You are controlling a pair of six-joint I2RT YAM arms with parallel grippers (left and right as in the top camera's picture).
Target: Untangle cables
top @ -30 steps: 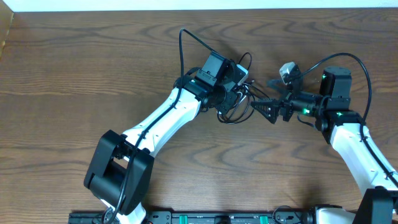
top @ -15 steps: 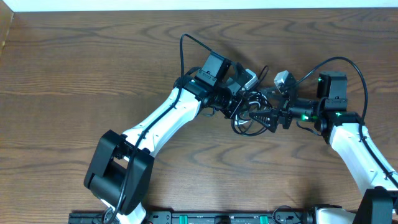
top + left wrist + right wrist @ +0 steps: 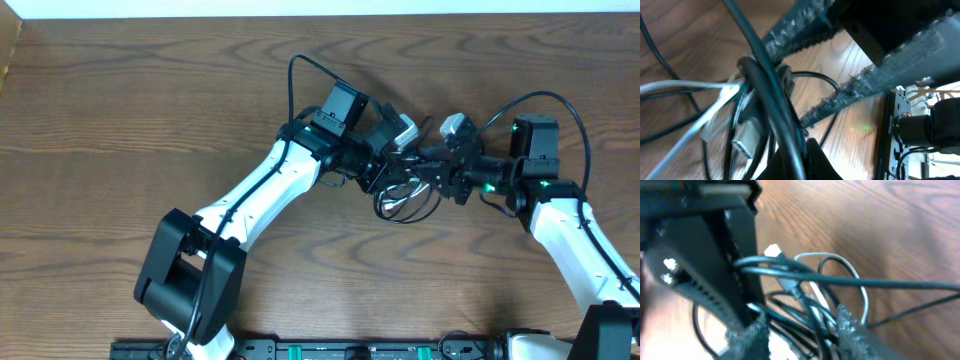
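Two black two-finger grippers are facing each other over a tangle of thin cords near the middle of a brown wooden table (image 3: 150, 100). The left gripper (image 3: 384, 170), on a white arm (image 3: 270, 190), is pointing right with its jaws pressed together on the black cables (image 3: 767, 95). In its wrist view a thick black strand is running straight down into its dark tip. Beside that strand, the white cable (image 3: 695, 120) is crossing in pale lines next to a flat silver plug (image 3: 742, 143). The bundle is spreading in small loops (image 3: 400, 207) just below the two grippers. The right gripper (image 3: 800, 330) is pointing left with its jaws partly apart. Its grey textured pads (image 3: 850, 327) are standing on either side of several cords, leaving a gap around them.
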